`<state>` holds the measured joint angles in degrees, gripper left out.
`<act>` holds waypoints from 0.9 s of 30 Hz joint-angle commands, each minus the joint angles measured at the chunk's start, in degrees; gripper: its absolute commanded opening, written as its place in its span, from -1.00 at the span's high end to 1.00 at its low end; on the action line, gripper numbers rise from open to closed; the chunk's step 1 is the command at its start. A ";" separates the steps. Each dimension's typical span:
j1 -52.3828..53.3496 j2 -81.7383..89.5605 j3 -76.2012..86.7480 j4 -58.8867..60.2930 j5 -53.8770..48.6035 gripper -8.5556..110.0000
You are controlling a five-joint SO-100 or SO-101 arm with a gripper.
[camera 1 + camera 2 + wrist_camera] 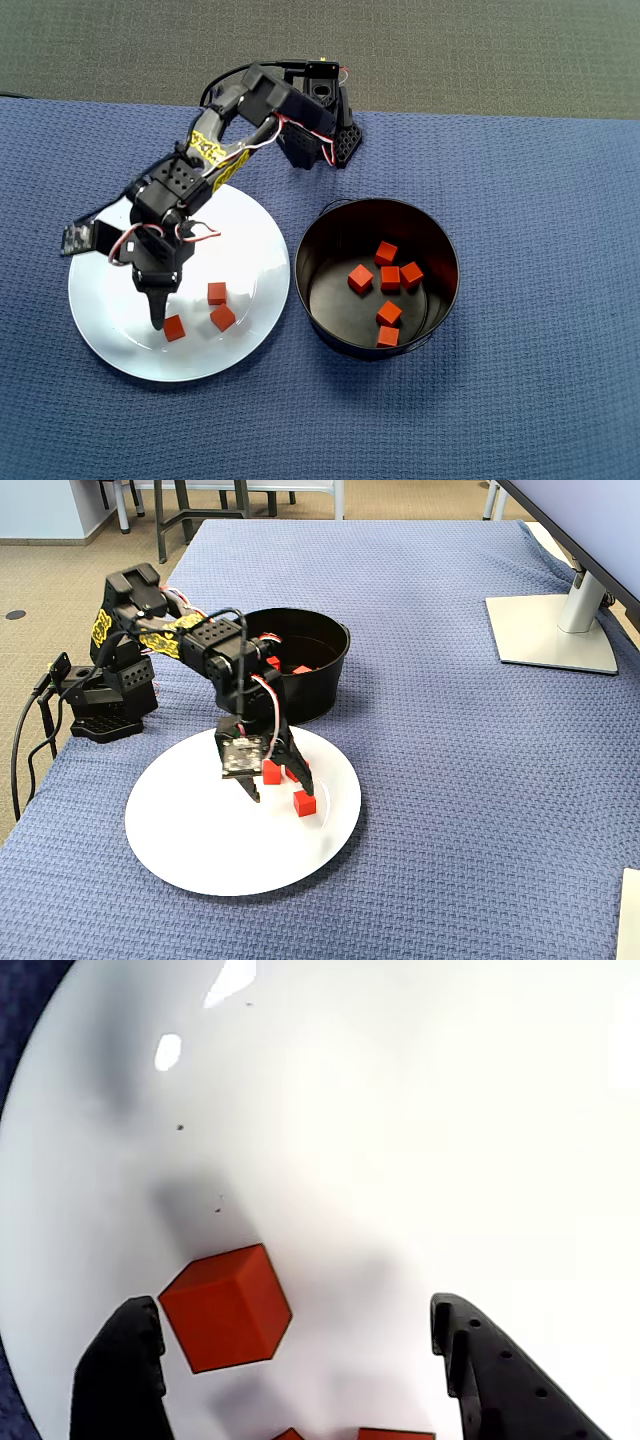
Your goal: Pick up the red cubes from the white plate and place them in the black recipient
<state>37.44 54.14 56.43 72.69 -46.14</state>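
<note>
Three red cubes [217, 293] are still lying on the white plate [250, 235] — six of the nine are already sitting in the black recipient [330, 235], so the task is looking about two thirds done. The plate is resting toward the tabletop's [540, 200] left edge in the overhead view, the single pot just beside it. The tool [300, 1360] is hanging low over the plate with its jaws apart — one cube [226, 1307] is sitting between them, ungripped.

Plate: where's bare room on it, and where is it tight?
Bare: the white plate toward the black recipient and its far left rim in the overhead view. Crowded: the front, where the open gripper hovers beside three red cubes.
</note>
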 commanded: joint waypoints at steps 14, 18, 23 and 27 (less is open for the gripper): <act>-8.44 -3.96 -9.58 2.02 -2.29 0.41; -8.53 -5.63 -10.46 1.67 -5.01 0.41; -7.65 -5.54 -10.55 2.81 -12.48 0.40; -6.33 -5.54 -10.37 3.08 -19.07 0.40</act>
<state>30.06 47.29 49.57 75.06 -59.59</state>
